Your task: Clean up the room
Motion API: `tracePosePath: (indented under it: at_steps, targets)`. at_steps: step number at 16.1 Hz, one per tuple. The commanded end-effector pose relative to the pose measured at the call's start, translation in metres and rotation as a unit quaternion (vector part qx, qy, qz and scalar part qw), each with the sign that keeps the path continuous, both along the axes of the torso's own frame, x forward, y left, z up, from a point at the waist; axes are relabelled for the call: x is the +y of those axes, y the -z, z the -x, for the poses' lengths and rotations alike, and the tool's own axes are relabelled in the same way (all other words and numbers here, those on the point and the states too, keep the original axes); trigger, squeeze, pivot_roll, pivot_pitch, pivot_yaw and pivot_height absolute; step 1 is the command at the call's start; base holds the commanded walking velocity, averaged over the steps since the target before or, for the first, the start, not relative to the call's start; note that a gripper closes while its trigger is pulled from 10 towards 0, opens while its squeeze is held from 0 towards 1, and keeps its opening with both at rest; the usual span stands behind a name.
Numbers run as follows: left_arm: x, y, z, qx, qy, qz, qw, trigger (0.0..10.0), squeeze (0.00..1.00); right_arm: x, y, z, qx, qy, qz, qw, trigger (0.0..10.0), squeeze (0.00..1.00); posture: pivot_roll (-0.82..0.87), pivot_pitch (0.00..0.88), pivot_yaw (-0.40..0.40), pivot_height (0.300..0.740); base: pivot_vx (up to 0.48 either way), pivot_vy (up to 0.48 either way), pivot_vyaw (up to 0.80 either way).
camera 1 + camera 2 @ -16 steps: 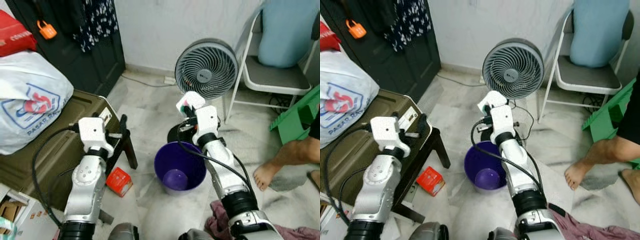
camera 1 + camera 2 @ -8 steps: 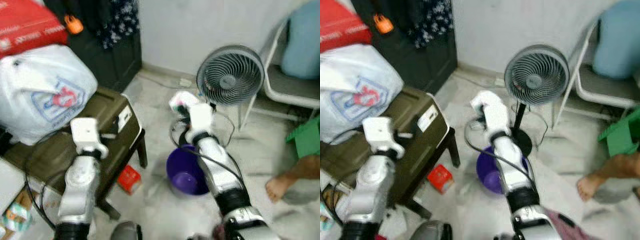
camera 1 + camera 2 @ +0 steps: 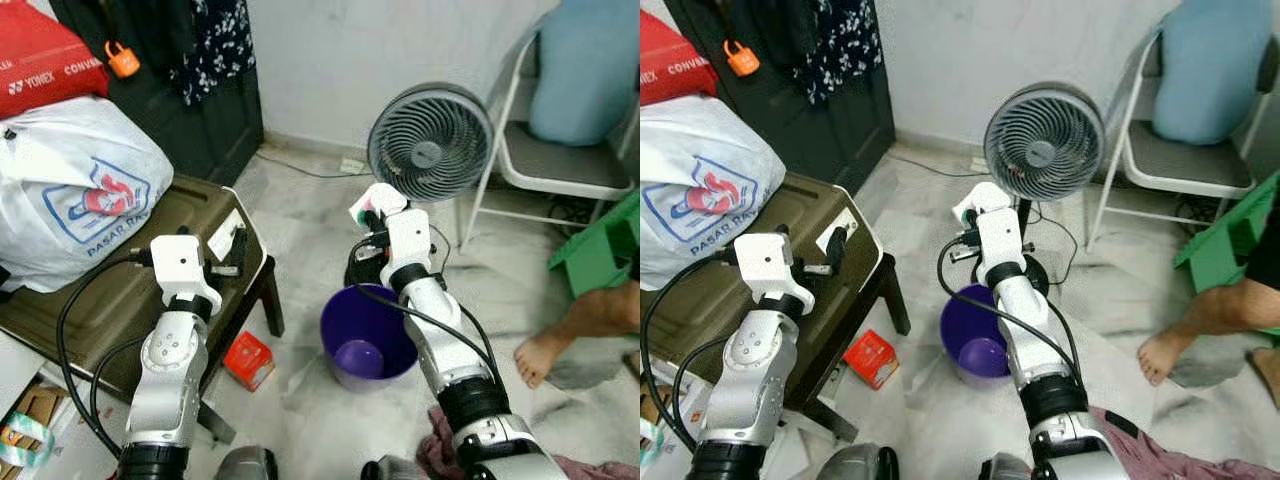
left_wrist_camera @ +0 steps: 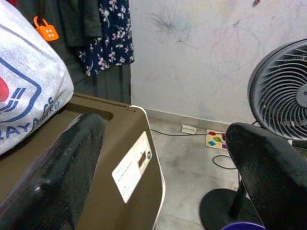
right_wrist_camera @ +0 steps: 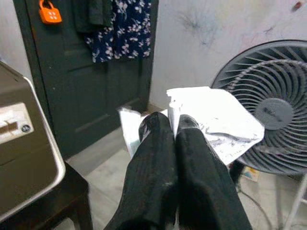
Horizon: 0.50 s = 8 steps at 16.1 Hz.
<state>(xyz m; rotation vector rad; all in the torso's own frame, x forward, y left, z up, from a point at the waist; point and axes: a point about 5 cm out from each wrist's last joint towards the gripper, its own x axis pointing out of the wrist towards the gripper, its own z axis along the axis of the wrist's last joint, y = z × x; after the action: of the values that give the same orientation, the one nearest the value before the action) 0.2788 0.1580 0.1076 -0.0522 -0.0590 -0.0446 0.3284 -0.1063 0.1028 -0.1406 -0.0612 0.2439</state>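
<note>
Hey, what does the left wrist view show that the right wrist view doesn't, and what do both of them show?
Left wrist view alone: the white plastic bag on the olive case, the left hand with fingers spread wide and nothing between them, and a rim of the purple bucket. Right wrist view alone: the right hand pinched shut on white crumpled paper. Both: the grey fan, the orange padlock, the floral cloth and the olive case.

Glossy purple plastic bucket [image 3: 368, 336]; crinkled white paper [image 5: 213, 120] between shiny black smooth fingers [image 5: 158, 177]; smooth marble floor [image 3: 300, 220]; shiny plastic bag [image 3: 75, 190]; grey plastic fan [image 3: 430, 142].
</note>
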Motion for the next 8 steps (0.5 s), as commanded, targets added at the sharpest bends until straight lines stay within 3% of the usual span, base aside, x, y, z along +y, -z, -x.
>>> tracePosePath:
  at_steps: [1,4,8]
  targets:
    - [0.005,-0.002,0.002,-0.002,0.002,-0.018,1.000,10.0,0.00,-0.008,0.013,-0.002,0.044,0.037,0.028,0.998,10.0,0.00,0.07,0.085,0.028,0.740,0.000,0.000,0.00]
    - [0.015,-0.003,0.011,0.000,0.007,-0.037,0.999,10.0,0.00,-0.033,0.036,-0.003,0.132,0.128,0.025,0.983,10.0,0.00,0.10,0.096,0.026,0.740,0.000,0.000,0.00]
    - [0.020,0.005,0.024,0.022,0.012,-0.038,0.999,10.0,0.00,-0.030,0.036,-0.002,0.130,0.129,0.026,0.983,10.0,0.00,0.11,0.109,0.038,0.740,0.000,0.000,0.00]
